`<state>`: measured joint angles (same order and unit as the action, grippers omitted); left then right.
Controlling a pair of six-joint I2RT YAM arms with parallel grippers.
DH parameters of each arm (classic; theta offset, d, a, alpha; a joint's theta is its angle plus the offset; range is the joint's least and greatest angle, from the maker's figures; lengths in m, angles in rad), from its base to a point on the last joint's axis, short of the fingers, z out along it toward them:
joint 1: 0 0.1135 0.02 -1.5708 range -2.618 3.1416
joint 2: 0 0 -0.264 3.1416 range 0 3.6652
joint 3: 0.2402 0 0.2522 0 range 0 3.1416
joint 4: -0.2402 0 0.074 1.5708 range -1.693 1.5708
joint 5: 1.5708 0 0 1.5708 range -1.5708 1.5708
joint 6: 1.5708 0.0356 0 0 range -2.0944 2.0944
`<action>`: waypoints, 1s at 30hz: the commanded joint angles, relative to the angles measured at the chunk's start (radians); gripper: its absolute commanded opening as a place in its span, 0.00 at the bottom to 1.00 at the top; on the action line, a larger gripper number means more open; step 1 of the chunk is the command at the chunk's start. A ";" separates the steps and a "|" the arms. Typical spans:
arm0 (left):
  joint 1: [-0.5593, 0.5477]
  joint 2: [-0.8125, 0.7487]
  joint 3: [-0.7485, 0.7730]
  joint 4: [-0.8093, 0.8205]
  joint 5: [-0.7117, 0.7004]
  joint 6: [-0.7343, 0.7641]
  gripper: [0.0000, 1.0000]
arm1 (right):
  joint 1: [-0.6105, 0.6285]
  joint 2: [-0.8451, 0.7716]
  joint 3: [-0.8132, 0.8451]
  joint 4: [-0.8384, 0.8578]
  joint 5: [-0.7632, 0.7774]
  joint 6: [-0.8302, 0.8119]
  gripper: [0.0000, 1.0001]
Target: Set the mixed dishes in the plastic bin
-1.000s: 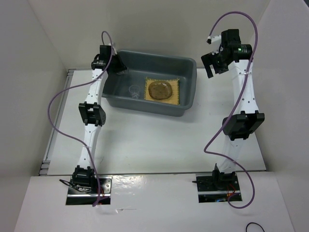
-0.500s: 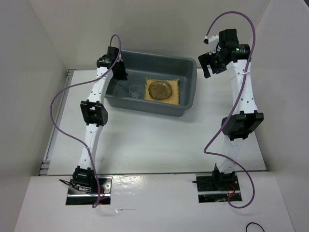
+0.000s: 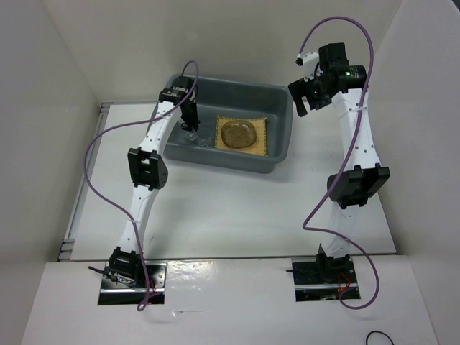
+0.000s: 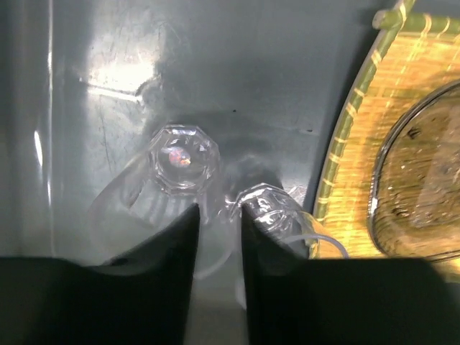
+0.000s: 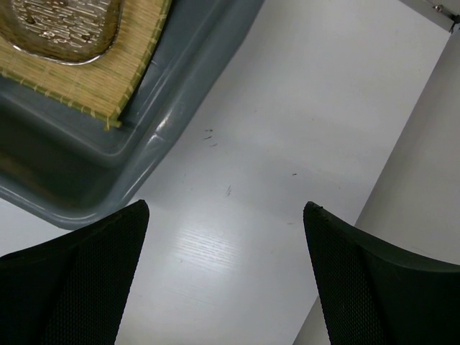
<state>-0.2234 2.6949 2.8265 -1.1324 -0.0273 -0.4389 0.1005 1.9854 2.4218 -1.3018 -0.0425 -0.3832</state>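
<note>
The dark grey plastic bin (image 3: 282, 147) stands at the back middle of the table. In its right half lies the tan-yellow woven mat (image 3: 259, 142) with the clear plate (image 3: 237, 134) on it; I cannot make out the clear bowl as a separate thing. My left gripper (image 3: 190, 127) is down inside the bin's left half. In the left wrist view its jaws (image 4: 219, 215) stand only a narrow gap apart, with the small clear cup's (image 4: 180, 158) rim wall between them. My right gripper (image 3: 305, 97) hangs open and empty above the bin's right rim (image 5: 169, 133).
White walls close in the table on the left, back and right. White table (image 5: 287, 144) lies to the right of the bin and in front of it. The mat's edge (image 4: 338, 151) lies just right of the cup.
My left gripper has moved from the bin's back left rim rightward and down into the bin with the cup. My right gripper has drifted slightly left.
</note>
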 commanded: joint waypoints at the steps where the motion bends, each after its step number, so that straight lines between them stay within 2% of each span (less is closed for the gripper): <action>1: -0.004 -0.086 0.013 -0.018 -0.043 0.016 0.39 | 0.007 -0.013 0.040 0.001 -0.010 -0.002 0.92; 3: -0.004 -0.086 0.013 -0.018 -0.055 0.016 0.52 | 0.007 -0.022 0.040 0.001 -0.019 -0.002 0.92; 5: -0.004 -0.095 0.013 -0.018 -0.056 0.016 0.70 | 0.007 -0.022 0.040 0.001 -0.019 -0.002 0.92; 6: -0.004 -0.104 0.023 -0.018 -0.068 0.016 0.90 | 0.007 -0.022 0.040 0.001 -0.019 -0.002 0.92; 7: -0.004 -0.104 0.024 -0.018 -0.077 0.016 1.00 | 0.007 -0.022 0.040 0.001 -0.019 -0.002 0.92; 13: 0.006 -0.180 0.115 -0.027 -0.122 0.016 1.00 | 0.016 -0.031 0.031 0.001 -0.019 -0.002 0.92; 18: 0.006 -0.263 0.292 -0.009 -0.132 -0.004 1.00 | 0.016 -0.013 0.149 0.001 0.064 0.020 0.93; 21: 0.006 -0.343 0.307 0.013 -0.174 -0.004 1.00 | 0.016 -0.022 0.175 0.001 0.084 0.029 0.94; 25: -0.005 -0.363 0.307 -0.070 -0.262 -0.035 1.00 | 0.016 -0.098 0.071 0.001 0.093 0.038 0.96; 27: -0.014 -0.375 0.307 -0.163 -0.370 -0.067 1.00 | 0.016 -0.185 -0.045 0.001 0.102 0.038 0.96; 30: -0.050 -0.446 0.196 -0.164 -0.485 -0.092 1.00 | 0.016 -0.298 -0.223 0.001 0.102 0.027 0.99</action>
<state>-0.2394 2.2566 3.1001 -1.2041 -0.3672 -0.4881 0.1070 1.8229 2.2845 -1.2987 0.0429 -0.3595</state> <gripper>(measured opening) 0.997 0.979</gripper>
